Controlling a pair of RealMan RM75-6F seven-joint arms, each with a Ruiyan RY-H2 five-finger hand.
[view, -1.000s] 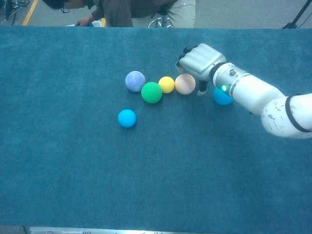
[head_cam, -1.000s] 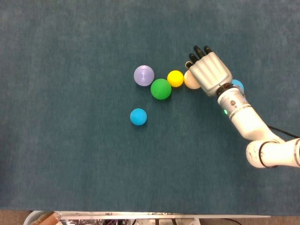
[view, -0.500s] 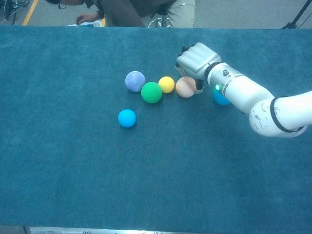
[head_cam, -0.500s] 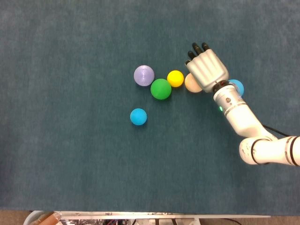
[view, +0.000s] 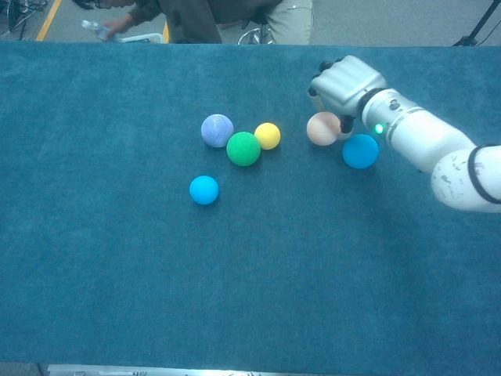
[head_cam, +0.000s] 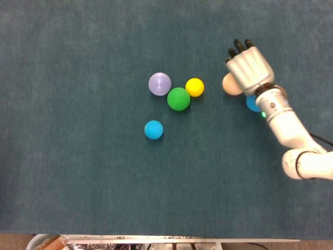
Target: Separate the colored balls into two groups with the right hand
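Observation:
My right hand (head_cam: 250, 67) (view: 347, 82) hovers palm down at the right of the table, its fingers reaching away from me. A peach ball (head_cam: 229, 85) (view: 322, 128) lies against its left side and is held between thumb and fingers. Under the wrist, just to the right, sits a blue ball (head_cam: 252, 103) (view: 360, 151). To the left lie a purple ball (head_cam: 159, 84), a green ball (head_cam: 178, 99) and a yellow ball (head_cam: 194, 87), close together. A second blue ball (head_cam: 153, 129) lies alone nearer me. My left hand is out of sight.
A teal cloth (head_cam: 78, 182) covers the whole table. A person (view: 211, 16) stands behind the far edge, near a chair base. Bare cloth separates the yellow ball from the peach ball.
My right hand has swept to the right, taking the peach ball away from the yellow ball and up to the right-hand blue ball. The other balls have not moved.

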